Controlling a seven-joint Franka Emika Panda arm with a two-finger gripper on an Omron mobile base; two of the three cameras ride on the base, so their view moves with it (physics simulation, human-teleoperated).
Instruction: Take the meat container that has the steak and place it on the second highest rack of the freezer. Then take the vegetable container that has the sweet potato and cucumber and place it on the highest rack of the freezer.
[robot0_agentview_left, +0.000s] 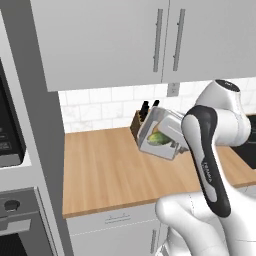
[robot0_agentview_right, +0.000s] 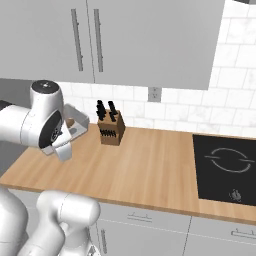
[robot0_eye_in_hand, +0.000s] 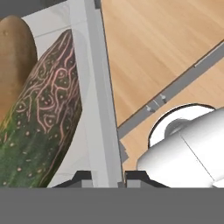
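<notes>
Hand view has the two dark finger tips (robot0_eye_in_hand: 83, 177) pressed on either side of the pale wall of the vegetable container (robot0_eye_in_hand: 94, 87), so the gripper (robot0_eye_in_hand: 107, 178) is closed on that rim. Inside the container, right against the held wall, lies the cucumber (robot0_eye_in_hand: 41, 118), dark green with pale netted markings, and beside it the brown sweet potato (robot0_eye_in_hand: 15, 57), touching or nearly so. Past the rim runs the wooden counter (robot0_eye_in_hand: 148, 48).

From the left base view the container (robot0_agentview_left: 162, 131) hangs tilted above the counter (robot0_agentview_left: 105, 170), lifted clear of it, with a yellow-green piece (robot0_agentview_left: 158, 138) showing inside. Just behind it stands the knife block (robot0_agentview_left: 139, 121) against the tiled wall. From the right base view the arm hides most of the container (robot0_agentview_right: 75, 122), though a brownish lump, probably the sweet potato, peeks out. A black cooktop (robot0_agentview_right: 225, 167) sits well apart on the counter.
</notes>
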